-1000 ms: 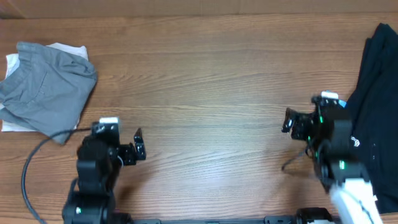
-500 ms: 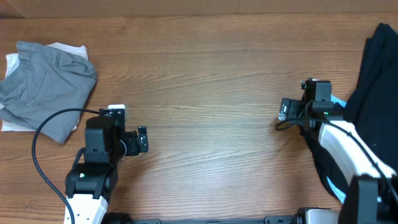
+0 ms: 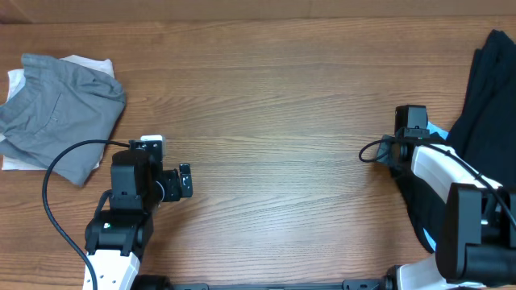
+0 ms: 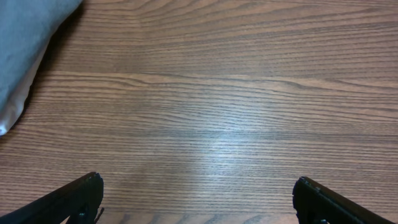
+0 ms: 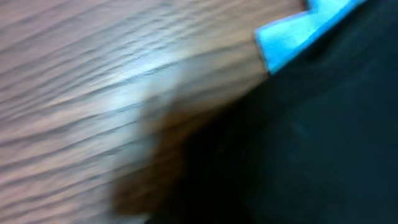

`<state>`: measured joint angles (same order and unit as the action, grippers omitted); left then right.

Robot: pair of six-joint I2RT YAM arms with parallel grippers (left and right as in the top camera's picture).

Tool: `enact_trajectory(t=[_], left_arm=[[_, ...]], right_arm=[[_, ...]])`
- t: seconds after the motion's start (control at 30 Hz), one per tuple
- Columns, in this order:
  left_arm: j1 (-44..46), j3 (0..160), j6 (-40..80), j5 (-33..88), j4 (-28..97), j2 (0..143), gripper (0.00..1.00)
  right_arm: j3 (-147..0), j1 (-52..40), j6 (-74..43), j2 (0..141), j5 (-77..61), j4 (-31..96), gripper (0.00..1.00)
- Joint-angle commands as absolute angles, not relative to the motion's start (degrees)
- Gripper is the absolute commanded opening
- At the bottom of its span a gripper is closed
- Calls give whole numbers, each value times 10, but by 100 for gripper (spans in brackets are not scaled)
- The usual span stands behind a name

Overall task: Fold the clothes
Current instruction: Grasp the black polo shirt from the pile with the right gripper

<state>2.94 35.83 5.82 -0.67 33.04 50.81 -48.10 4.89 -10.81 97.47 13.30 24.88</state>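
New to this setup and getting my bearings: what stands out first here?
A rumpled grey garment over a white piece sits at the far left of the table. A black garment with light blue fabric peeking out lies far right. The left claw hangs open above the table.

A wooden table (brown, grain running sideways).

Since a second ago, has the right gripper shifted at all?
Yes. The right gripper has come down to the table, ending at the edge of the black garment, beside the light blue piece.
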Motion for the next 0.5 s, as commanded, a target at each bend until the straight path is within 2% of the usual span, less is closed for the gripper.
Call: enact_trajectory(t=[0.0, 0.27, 0.47], left_arm=[[25, 372, 65, 0, 329, 509, 100], [25, 372, 65, 0, 329, 509, 100], [25, 372, 65, 0, 327, 509, 100]], right_arm=[[-481, 52, -110, 993, 135, 260, 4], [-565, 52, -121, 920, 117, 352, 4], [-720, 51, -108, 863, -39, 454, 4]])
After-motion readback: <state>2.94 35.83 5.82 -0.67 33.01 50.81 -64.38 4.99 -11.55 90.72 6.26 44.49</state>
